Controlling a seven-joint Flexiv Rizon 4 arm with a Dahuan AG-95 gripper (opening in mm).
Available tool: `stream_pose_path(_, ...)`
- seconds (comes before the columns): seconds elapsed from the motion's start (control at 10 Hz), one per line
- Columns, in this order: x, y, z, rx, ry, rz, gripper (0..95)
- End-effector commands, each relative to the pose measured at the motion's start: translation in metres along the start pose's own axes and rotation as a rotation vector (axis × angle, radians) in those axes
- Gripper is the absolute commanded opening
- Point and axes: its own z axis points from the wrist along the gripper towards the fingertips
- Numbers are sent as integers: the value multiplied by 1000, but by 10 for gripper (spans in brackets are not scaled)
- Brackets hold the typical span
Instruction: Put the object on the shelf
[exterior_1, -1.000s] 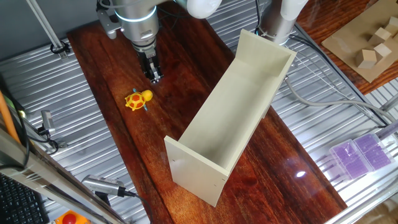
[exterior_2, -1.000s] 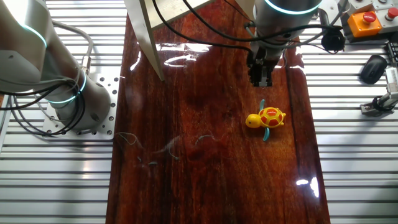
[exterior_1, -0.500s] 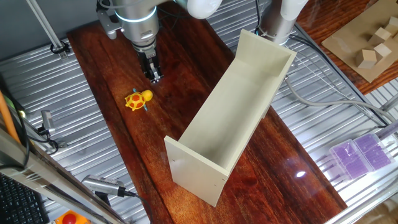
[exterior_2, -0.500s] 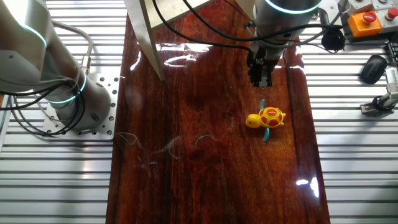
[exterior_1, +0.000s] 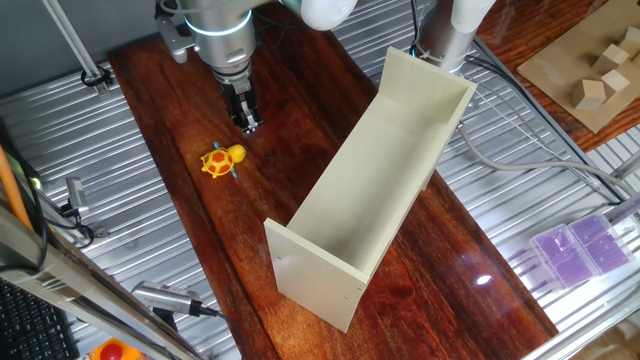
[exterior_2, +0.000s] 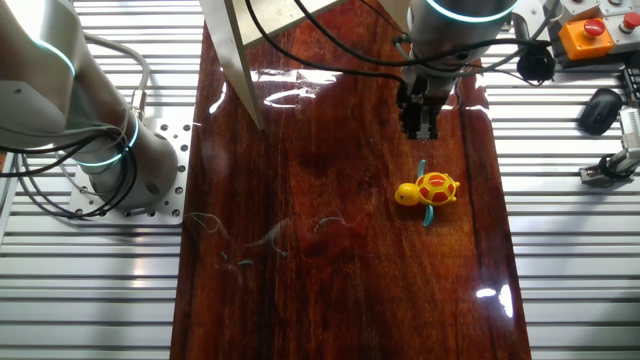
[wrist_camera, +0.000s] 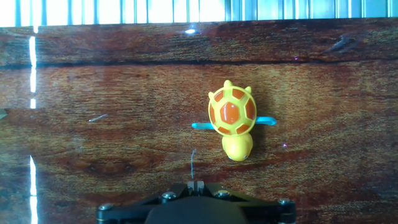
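The yellow toy turtle (exterior_1: 222, 160) with an orange-red shell and light-blue flippers lies flat on the dark wooden table. It also shows in the other fixed view (exterior_2: 428, 189) and in the hand view (wrist_camera: 231, 118). My gripper (exterior_1: 248, 124) hangs above the table just beyond the turtle, not touching it; it also shows in the other fixed view (exterior_2: 420, 128). Its fingers are pressed together and hold nothing, as the hand view (wrist_camera: 196, 184) shows. The cream-white shelf (exterior_1: 380, 180) lies as a long trough to the right of the turtle.
A brown cardboard tray with pale wooden blocks (exterior_1: 595, 70) sits at the far right. Purple boxes (exterior_1: 580, 245) lie on the ribbed metal surface. A second robot base (exterior_2: 110, 150) stands left of the table. A red button box (exterior_2: 585, 35) and cables are nearby.
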Motion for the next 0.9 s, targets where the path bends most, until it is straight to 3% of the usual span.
stream_pose_path(0.1,0,0,0,1,0,-1,0)
stream_pose_path(0.6,0,0,0,1,2,-13,0)
stream_pose_path(0.9,1,0,0,3,5,-127,0)
